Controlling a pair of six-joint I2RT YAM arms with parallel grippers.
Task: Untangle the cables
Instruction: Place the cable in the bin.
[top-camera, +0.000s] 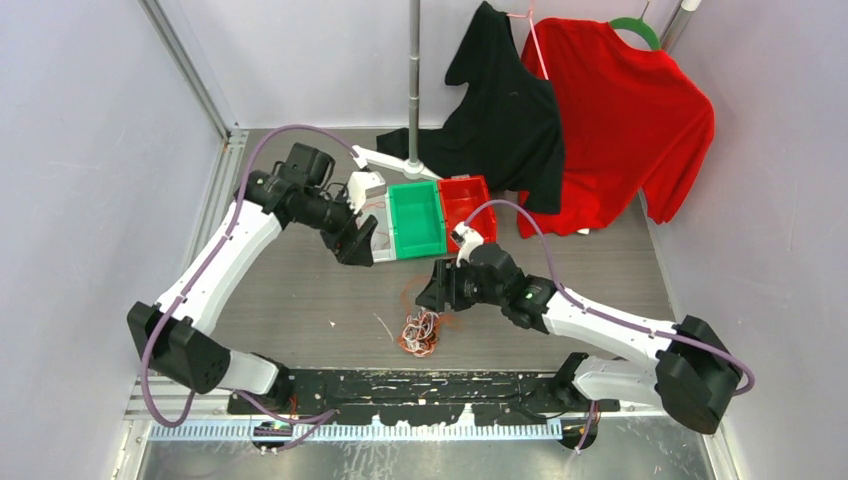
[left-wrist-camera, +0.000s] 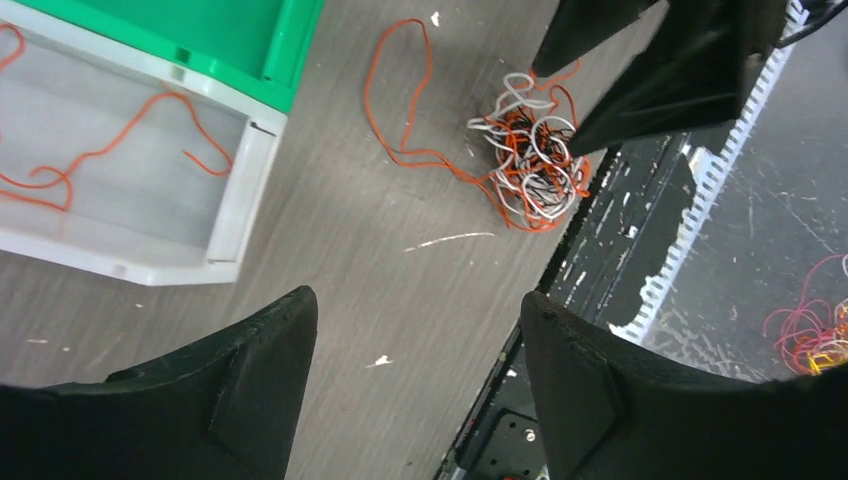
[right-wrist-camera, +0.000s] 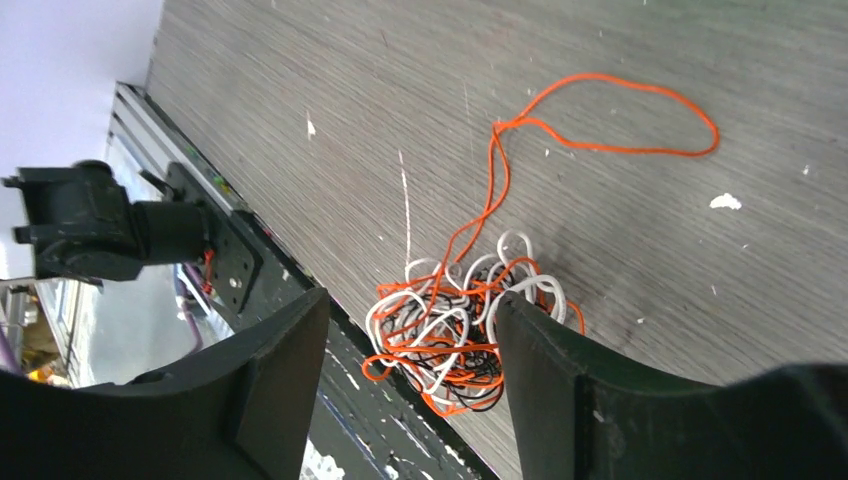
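Tangled bundle of thin orange, white, black cables (top-camera: 421, 333) is lying on grey wood-grain worktop (top-camera: 300, 300) near front edge; right pincer (right-wrist-camera: 412, 305) is hovering over it released (nothing gripped); left pincer (left-wrist-camera: 417, 305) is gaping empty.

So the thin orange-red, white and black wires (top-camera: 421, 333) are mostly balled up in one messy knot on the grey wood-grain desk (top-camera: 300, 310), right by its near edge beside the black rail (top-camera: 420, 385). One long orange-red strand (right-wrist-camera: 500, 125) trails out of the knot in a big loose loop, lying flat. Another loose orange-red wire (left-wrist-camera: 165, 97) lies squiggled inside the white plastic bin (left-wrist-camera: 240, 190), well apart from the knot
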